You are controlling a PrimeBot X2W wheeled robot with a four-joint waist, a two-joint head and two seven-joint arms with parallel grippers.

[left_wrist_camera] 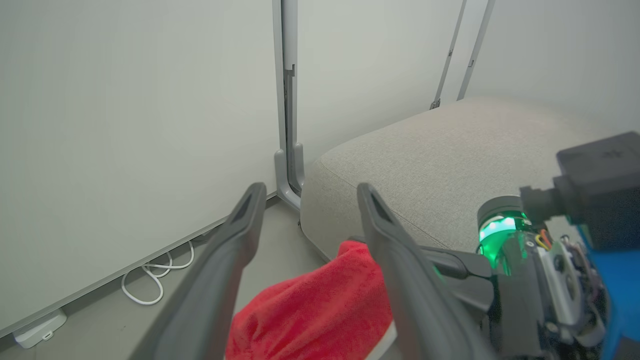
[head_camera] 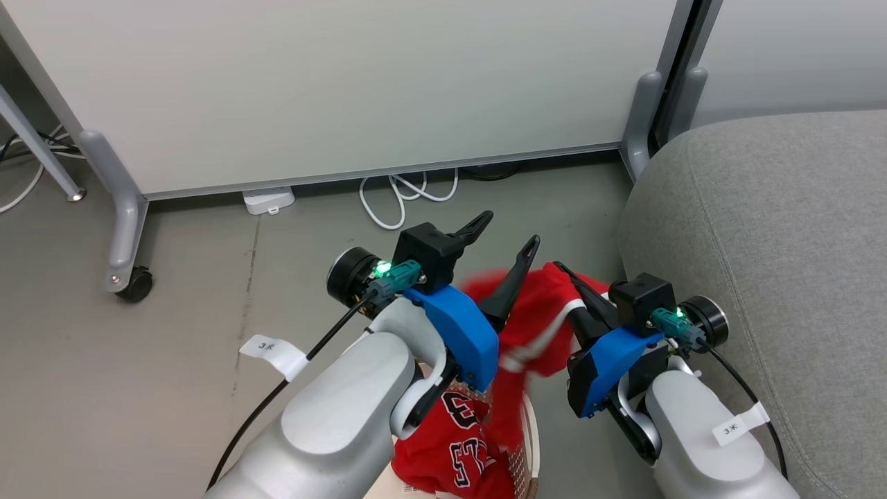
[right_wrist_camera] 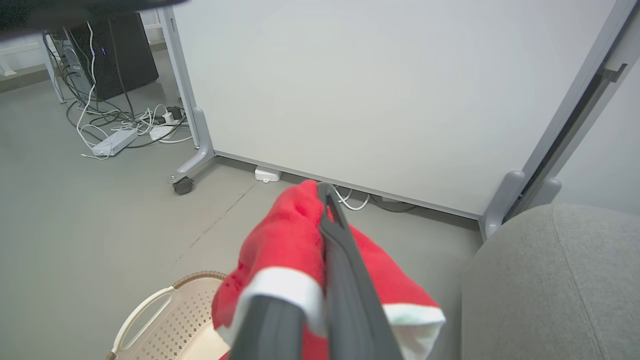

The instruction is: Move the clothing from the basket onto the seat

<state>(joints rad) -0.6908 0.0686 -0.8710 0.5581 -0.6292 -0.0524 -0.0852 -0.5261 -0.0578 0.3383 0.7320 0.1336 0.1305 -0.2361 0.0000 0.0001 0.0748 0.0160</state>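
Observation:
A plain red garment with white trim [head_camera: 547,315] hangs in the air between my two grippers, above the basket [head_camera: 532,423]. My right gripper [head_camera: 565,274] is shut on its top edge; in the right wrist view the cloth [right_wrist_camera: 285,235] bunches around that gripper [right_wrist_camera: 324,189]. My left gripper [head_camera: 502,239] stands open just left of it, and the red cloth [left_wrist_camera: 320,310] lies low between its spread fingers [left_wrist_camera: 252,200]. The lettered jersey [head_camera: 457,443] lies in the cream basket [right_wrist_camera: 170,315]. The grey seat [head_camera: 776,242] is at the right.
White partition panels on grey wheeled legs [head_camera: 128,208] stand behind. White cables [head_camera: 402,197] and a small white box [head_camera: 269,201] lie on the floor at their foot. More cables and a power strip [right_wrist_camera: 115,142] lie far left. Bare grey floor spreads to the left.

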